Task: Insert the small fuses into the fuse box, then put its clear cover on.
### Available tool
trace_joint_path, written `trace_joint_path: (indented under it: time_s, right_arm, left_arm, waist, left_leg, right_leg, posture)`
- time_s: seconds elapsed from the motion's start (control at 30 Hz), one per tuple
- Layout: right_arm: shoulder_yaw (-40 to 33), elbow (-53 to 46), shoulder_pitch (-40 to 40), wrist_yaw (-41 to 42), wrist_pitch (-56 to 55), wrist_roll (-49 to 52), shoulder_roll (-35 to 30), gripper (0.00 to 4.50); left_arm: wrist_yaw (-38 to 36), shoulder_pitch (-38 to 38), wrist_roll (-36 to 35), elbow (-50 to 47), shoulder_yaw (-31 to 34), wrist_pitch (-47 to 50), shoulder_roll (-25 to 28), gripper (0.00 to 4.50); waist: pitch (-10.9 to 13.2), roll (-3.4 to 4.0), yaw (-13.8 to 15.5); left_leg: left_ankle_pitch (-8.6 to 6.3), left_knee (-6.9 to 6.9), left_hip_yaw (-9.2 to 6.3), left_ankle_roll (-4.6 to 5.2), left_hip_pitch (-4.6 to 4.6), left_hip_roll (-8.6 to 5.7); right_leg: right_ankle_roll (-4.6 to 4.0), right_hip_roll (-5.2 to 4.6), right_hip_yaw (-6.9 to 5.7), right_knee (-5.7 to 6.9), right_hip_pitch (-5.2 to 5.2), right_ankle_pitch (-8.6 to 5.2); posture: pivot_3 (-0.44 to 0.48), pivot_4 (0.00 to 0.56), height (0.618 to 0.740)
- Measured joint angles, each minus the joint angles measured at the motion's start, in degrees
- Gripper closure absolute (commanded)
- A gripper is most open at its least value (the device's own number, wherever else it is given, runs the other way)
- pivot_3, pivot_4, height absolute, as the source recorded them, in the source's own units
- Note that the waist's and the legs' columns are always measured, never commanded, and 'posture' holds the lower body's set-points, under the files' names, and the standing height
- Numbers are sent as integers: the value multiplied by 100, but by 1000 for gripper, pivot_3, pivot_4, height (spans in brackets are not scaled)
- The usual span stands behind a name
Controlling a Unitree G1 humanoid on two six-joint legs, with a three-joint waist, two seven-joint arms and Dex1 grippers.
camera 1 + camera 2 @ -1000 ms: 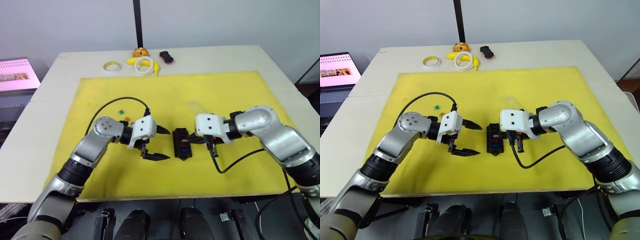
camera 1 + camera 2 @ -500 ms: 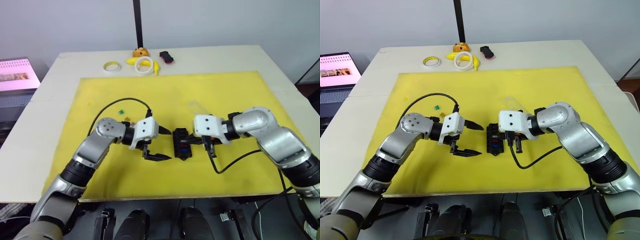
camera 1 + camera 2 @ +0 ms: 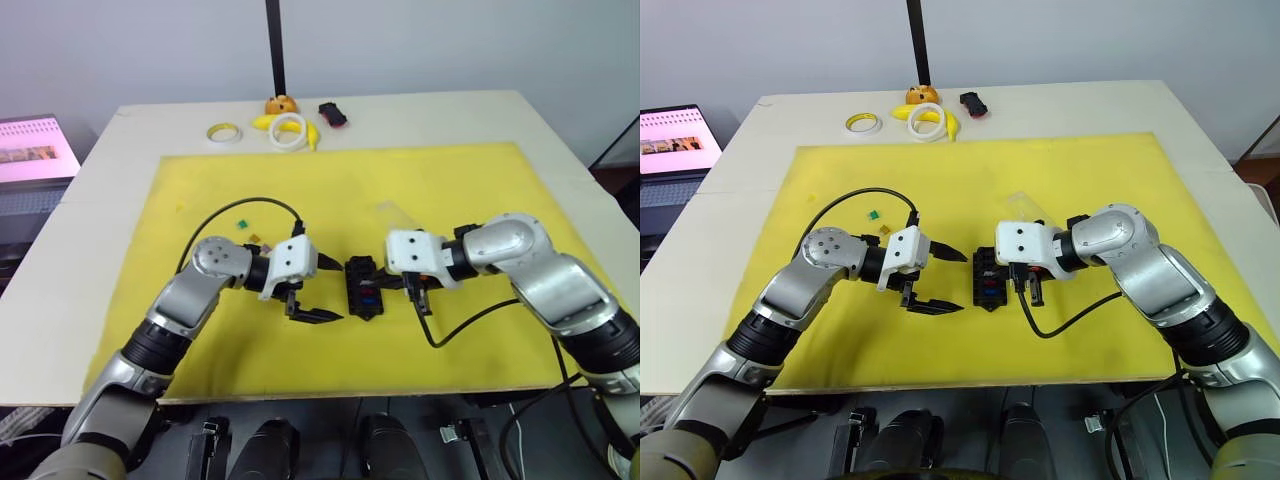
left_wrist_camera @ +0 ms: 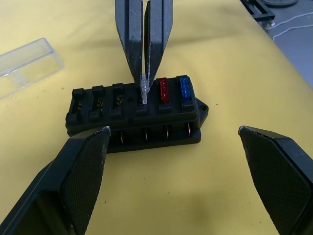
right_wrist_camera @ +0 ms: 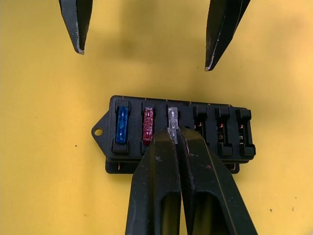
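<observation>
On the yellow mat, seen from the head, the fuse box lies mid-table between the two arms. The left gripper sits just beside it with its fingers spread wide, holding nothing. The right gripper comes in from the other side, its tips at the box. The clear cover lies on the mat just behind the right gripper. A green fuse and a yellow fuse lie well to the left, near the left arm's cable. Tape rings, a banana and a small black-and-red object sit along the far edge of the table.

From the left wrist, the box shows a blue fuse and a red fuse seated at one end. The right gripper's fingers are pinched narrow on a clear grey fuse standing in the next slot.

From the right wrist, the same grey fuse sits upright in its slot, gripped at the fingertips, with three slots beyond it empty.
</observation>
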Motion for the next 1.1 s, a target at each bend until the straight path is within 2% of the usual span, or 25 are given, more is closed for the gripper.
trace_joint_path:
  time_s: [1.1]
  right_arm:
    - [51, 213, -204, 331, -88, -338, 144, 4500]
  left_arm:
    - [70, -1, 0, -5, -1, 38, -127, 67]
  waist:
    - [0, 0, -1]
  left_leg:
    - [0, 2, 0, 0, 0, 0]
  right_leg:
    - [0, 0, 0, 2, 0, 0]
  posture:
    - [0, 150, 740]
